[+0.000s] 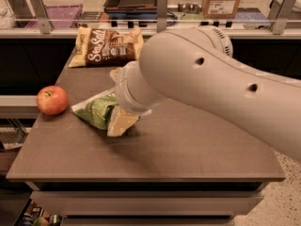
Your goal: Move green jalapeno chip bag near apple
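Arm (202, 79) is covering the right side of the green chip bag (96, 109) and most of the gripper (121, 122), down at the bag. Arm is running off right edge. Brown chip bag (106, 46) is partly hiding behind it.

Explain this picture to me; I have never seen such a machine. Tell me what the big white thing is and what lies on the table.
The big white tube is a robot's arm, seen by one camera facing a brown table. Its gripper, the pale tip at the arm's end, is down on a small green chip bag; it is open and does not grip the bag. A red apple lies left of the bag, apart from it. A larger Sea Salt chip bag lies farther back.
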